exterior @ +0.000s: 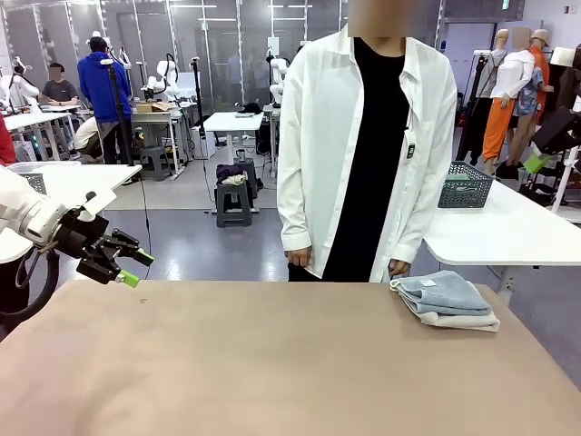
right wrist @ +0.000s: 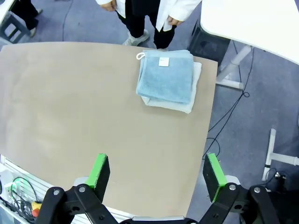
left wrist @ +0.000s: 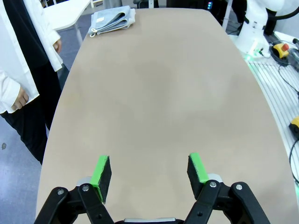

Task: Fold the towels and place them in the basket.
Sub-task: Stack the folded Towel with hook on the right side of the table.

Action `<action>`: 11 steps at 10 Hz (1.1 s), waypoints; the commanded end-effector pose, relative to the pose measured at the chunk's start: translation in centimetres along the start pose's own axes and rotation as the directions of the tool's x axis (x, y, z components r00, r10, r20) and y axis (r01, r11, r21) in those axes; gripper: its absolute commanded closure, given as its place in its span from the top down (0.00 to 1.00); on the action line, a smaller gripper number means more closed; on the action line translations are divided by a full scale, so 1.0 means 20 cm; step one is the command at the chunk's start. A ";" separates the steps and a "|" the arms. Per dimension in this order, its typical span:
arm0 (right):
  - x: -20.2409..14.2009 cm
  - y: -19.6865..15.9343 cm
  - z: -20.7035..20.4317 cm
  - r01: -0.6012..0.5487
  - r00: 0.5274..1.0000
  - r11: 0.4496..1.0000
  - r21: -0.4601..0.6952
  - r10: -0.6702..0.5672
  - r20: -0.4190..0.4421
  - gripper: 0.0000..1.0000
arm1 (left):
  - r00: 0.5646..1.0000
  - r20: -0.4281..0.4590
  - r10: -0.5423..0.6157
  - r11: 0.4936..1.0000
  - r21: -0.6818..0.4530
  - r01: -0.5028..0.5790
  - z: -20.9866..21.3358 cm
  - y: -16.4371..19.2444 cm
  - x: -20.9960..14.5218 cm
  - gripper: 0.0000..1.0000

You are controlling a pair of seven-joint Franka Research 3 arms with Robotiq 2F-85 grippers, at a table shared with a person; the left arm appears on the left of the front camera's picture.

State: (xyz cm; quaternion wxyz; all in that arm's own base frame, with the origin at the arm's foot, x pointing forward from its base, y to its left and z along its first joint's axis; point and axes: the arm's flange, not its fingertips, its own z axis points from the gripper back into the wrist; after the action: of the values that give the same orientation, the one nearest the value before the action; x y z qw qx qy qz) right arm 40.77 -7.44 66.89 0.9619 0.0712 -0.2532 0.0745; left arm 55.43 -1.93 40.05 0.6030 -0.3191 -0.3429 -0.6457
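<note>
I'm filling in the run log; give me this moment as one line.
towels: folded stack, far right table corner | left gripper: open, empty, above table | right gripper: open, empty | person: standing at far side

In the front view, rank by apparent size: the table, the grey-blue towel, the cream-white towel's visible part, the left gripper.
1. table
2. grey-blue towel
3. cream-white towel, visible edge only
Unranked: left gripper, looks smaller than the table, but the gripper's nearness leaves its size against the two towels unsure.
</note>
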 end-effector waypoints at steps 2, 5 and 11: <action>0.01 0.00 0.00 0.009 1.000 1.000 -0.002 -0.009 -0.010 1.00 | 1.000 0.000 -0.011 1.000 0.002 0.011 0.01 0.00 0.00 0.83; 0.01 0.00 0.00 0.009 1.000 1.000 -0.002 -0.009 -0.010 1.00 | 1.000 0.000 -0.011 1.000 0.002 0.011 0.01 0.00 0.00 0.83; 0.01 0.00 0.00 0.009 1.000 1.000 -0.002 -0.009 -0.010 1.00 | 1.000 0.000 -0.011 1.000 0.002 0.011 0.01 0.00 0.00 0.83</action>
State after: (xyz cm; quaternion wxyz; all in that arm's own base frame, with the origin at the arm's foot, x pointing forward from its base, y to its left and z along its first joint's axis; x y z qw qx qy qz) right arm 40.77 -7.47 66.89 0.9620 0.0708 -0.2531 0.0744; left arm 55.43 -1.93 40.05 0.6030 -0.3191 -0.3429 -0.6457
